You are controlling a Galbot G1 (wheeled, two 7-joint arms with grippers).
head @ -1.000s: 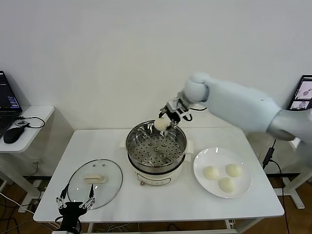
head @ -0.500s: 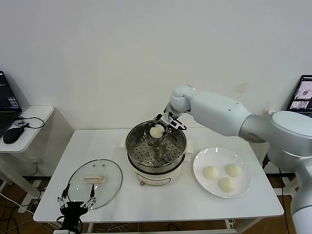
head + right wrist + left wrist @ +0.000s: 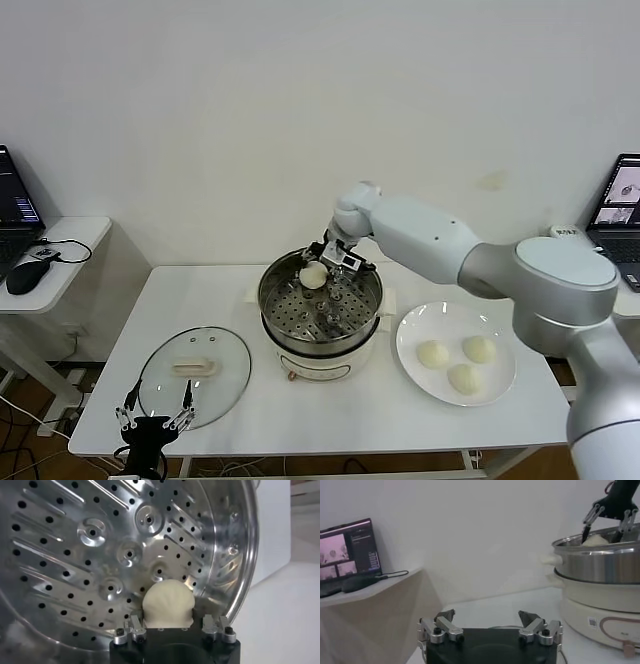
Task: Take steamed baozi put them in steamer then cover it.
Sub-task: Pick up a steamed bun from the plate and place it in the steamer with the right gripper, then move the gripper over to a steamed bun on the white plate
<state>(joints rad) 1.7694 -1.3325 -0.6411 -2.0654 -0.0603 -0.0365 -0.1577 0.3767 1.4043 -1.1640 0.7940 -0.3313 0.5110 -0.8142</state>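
The steamer (image 3: 372,300) stands mid-table, uncovered, its perforated tray (image 3: 75,555) bare but for one steamed baozi (image 3: 313,275) at the far side. My right gripper (image 3: 325,270) reaches down into the pot, and it is open, its fingers either side of that baozi (image 3: 167,602) with a gap on one side. Three more baozi (image 3: 432,353) (image 3: 479,348) (image 3: 463,378) lie on the white plate (image 3: 500,335) to the right. The glass cover (image 3: 225,385) lies flat at front left. My left gripper (image 3: 155,420) hangs open off the table's front edge, beside the cover.
The white table (image 3: 330,420) carries everything. A side desk (image 3: 70,235) with a mouse and a laptop stands at the left. Another laptop (image 3: 625,190) stands at the far right. From the left wrist, the steamer (image 3: 600,562) and the right gripper (image 3: 603,535) show beyond.
My right gripper has carried the baozi down and leftward into the steamer, and its fingers have parted from it. The left arm has stayed still.
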